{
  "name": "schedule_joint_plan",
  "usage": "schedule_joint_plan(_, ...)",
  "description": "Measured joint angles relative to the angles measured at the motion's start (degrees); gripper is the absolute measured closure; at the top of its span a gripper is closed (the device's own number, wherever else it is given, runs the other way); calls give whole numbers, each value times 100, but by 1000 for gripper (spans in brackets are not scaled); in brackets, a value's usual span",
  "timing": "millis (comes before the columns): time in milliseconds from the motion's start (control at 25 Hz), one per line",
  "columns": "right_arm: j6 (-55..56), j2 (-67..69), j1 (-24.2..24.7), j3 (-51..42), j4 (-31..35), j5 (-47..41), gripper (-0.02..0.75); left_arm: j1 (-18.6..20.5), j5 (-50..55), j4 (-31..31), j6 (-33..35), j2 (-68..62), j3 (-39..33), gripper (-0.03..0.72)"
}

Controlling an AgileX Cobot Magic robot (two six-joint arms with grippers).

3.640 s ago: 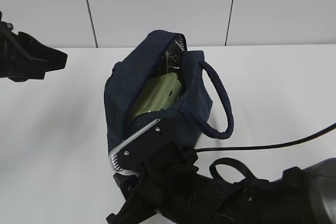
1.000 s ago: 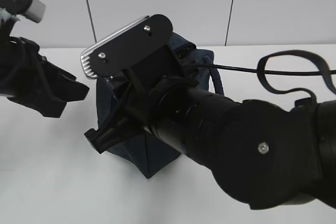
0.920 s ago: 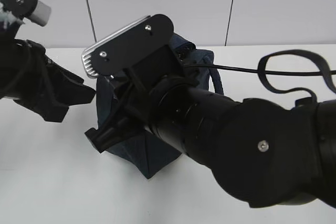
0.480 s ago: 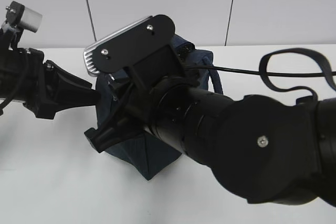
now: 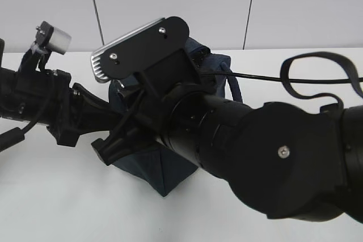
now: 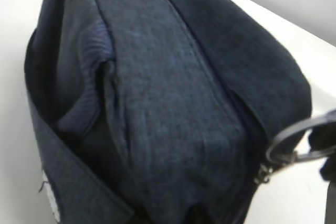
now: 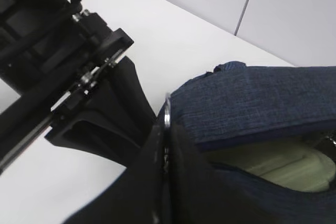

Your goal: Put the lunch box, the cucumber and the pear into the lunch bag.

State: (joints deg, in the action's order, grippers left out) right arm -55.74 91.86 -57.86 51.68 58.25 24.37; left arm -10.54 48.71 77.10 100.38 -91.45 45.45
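Note:
The navy lunch bag [image 5: 156, 165] stands mid-table, mostly behind my right arm. It fills the left wrist view [image 6: 173, 77]. The lunch box's pale green lid [image 7: 275, 169] shows inside the bag's opening. My right gripper [image 7: 166, 129] is shut on the zipper's metal ring pull [image 7: 167, 114], which also shows in the left wrist view [image 6: 294, 140]. My left gripper [image 5: 99, 109] is against the bag's left end; its jaws are not clear. The cucumber and the pear are hidden.
The bag's loop handle [image 5: 233, 86] hangs at the right side. A black cable [image 5: 317, 77] loops over my right arm. The white table [image 5: 51, 196] shows in front and to the left, with a panelled wall behind.
My left arm has moved right until its gripper reaches the bag's left end. My right arm has stayed still over the bag; 3.6 s ago it was low in front.

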Motion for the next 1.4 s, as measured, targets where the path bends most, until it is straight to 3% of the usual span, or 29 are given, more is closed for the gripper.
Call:
schedule_joint_plan(120,-11,0,0,0,12,0,738,-61,-16,5,9,-24,0,664)
schedule_joint_plan(520,-927,0,142,303,831,312,738,-68,-129,-61,-128,-29,31,678)
schedule_joint_plan(720,-1016,-63,769,686,1600,-617,738,-68,-173,-155,-201,-29,31,680)
schedule_joint_plan(960,-1050,-247,1283,809,1959,-1084,738,-68,-184,-161,-215,-29,31,682)
schedule_joint_plan(1240,-1050,-214,2543,929,2887,-2104,738,-84,-192,-209,-233,-29,-36,682)
schedule_joint_plan(1400,-1050,20,3240,1273,3623,-3125,738,-96,-359,-124,-208,-29,-259,682)
